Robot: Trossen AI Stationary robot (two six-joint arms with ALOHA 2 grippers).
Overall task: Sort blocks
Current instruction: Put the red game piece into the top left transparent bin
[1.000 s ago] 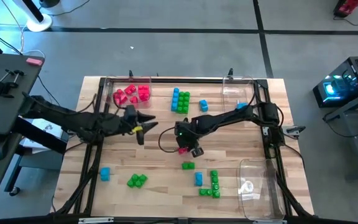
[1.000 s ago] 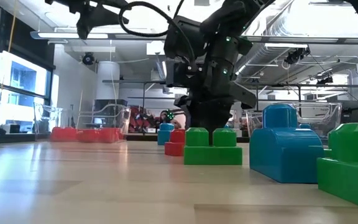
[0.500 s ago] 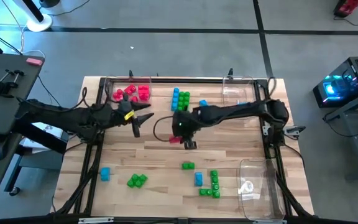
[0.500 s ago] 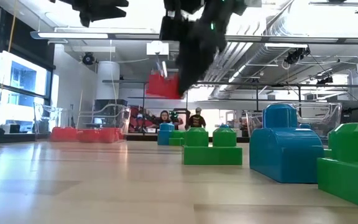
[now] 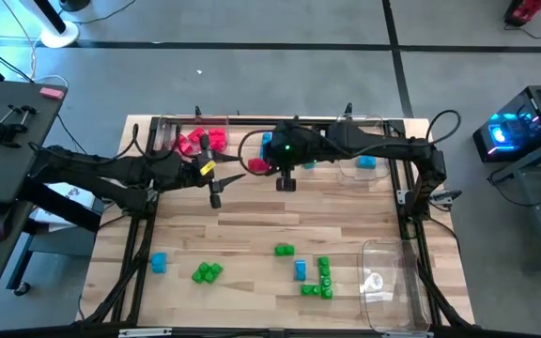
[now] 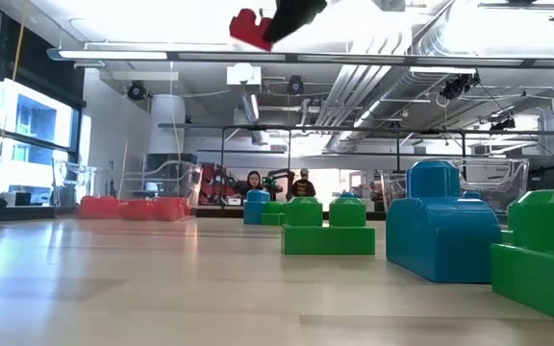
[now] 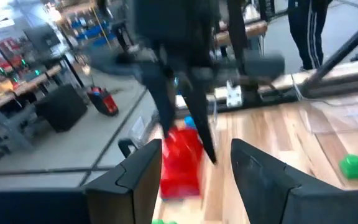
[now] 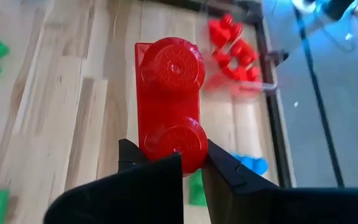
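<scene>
Aloft, right end effector [image 5: 259,165] clamped on red block [image 8: 170,102], left end effector [image 5: 216,178] seemingly apart, empty.

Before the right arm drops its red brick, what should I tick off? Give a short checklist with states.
1. Right pincer shut on the red brick: ok.
2. Brick lifted clear of the table: ok.
3. Brick above the red pile: not ok, it hangs beside it.
4. Left pincer out of the path: not ok, open and close by.
5. Grip firm enough for travel: cannot tell.
</scene>
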